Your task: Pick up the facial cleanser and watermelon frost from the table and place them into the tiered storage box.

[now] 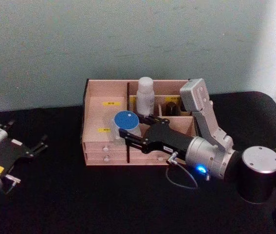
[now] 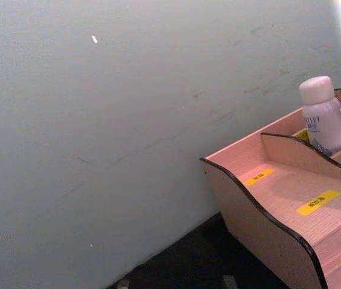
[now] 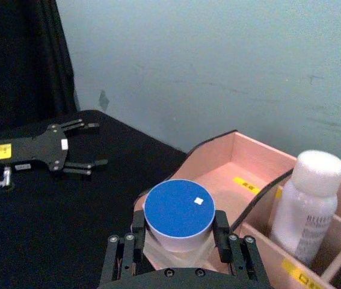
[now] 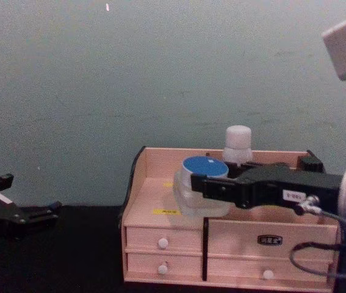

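My right gripper (image 1: pixel 130 127) is shut on the watermelon frost (image 1: pixel 125 120), a clear round jar with a blue lid (image 3: pixel 178 211). It holds the jar (image 4: pixel 204 183) low over the front left step of the tiered storage box (image 1: pixel 94 112); I cannot tell whether the jar touches the shelf. The facial cleanser (image 1: pixel 146 95), a white capped bottle (image 3: pixel 307 205) (image 4: pixel 238 143) (image 2: pixel 323 117), stands upright in a back compartment. My left gripper (image 1: pixel 28 134) rests open on the table at the far left, well away from the box (image 4: pixel 160 238).
The box stands against a pale wall on a black table (image 1: pixel 79 195). A dark item (image 1: pixel 171 106) sits in a back right compartment. A grey cable (image 1: pixel 181 178) loops from my right wrist in front of the drawers.
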